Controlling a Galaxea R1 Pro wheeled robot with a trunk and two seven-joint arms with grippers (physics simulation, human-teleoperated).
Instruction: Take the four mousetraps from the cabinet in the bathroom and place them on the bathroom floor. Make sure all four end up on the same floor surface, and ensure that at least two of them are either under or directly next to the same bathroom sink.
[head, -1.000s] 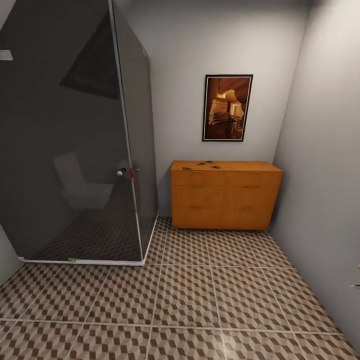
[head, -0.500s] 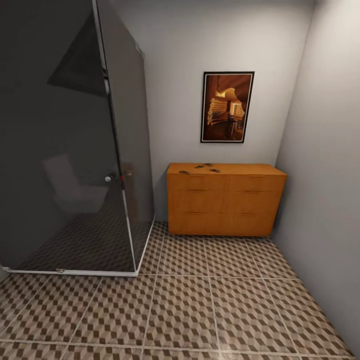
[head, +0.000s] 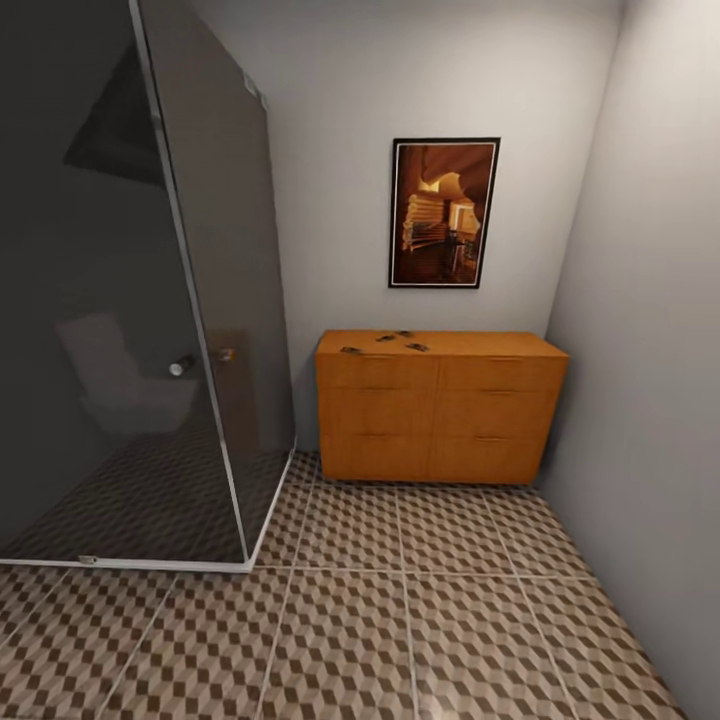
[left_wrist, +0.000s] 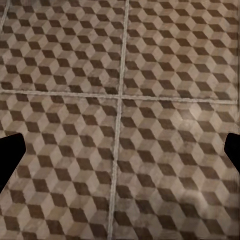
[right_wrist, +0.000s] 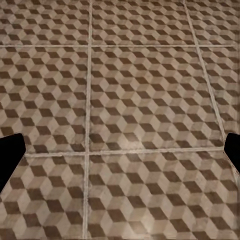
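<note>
The orange-brown cabinet (head: 440, 415) stands against the far wall in the head view, all its drawers shut. Several small dark mousetraps (head: 386, 339) lie scattered on the left half of its flat top, one (head: 350, 350) near the left front corner and another (head: 417, 347) further right. The cube-patterned bathroom floor (head: 400, 620) stretches from me to the cabinet. My left gripper (left_wrist: 120, 157) hangs open over bare tiles, its dark fingertips (left_wrist: 10, 160) at the picture's sides. My right gripper (right_wrist: 120, 154) is also open above the floor (right_wrist: 140, 100), with nothing between its fingers.
A dark glass shower enclosure (head: 150, 300) with a knob (head: 181, 365) takes up the left side, its corner post reaching the floor. A grey wall (head: 650, 350) closes in the right. A framed picture (head: 444, 212) hangs above the cabinet.
The head view has shifted: the shower edge and cabinet sit further left and the cabinet looks slightly nearer, so the camera moved. The mousetraps lie as before.
</note>
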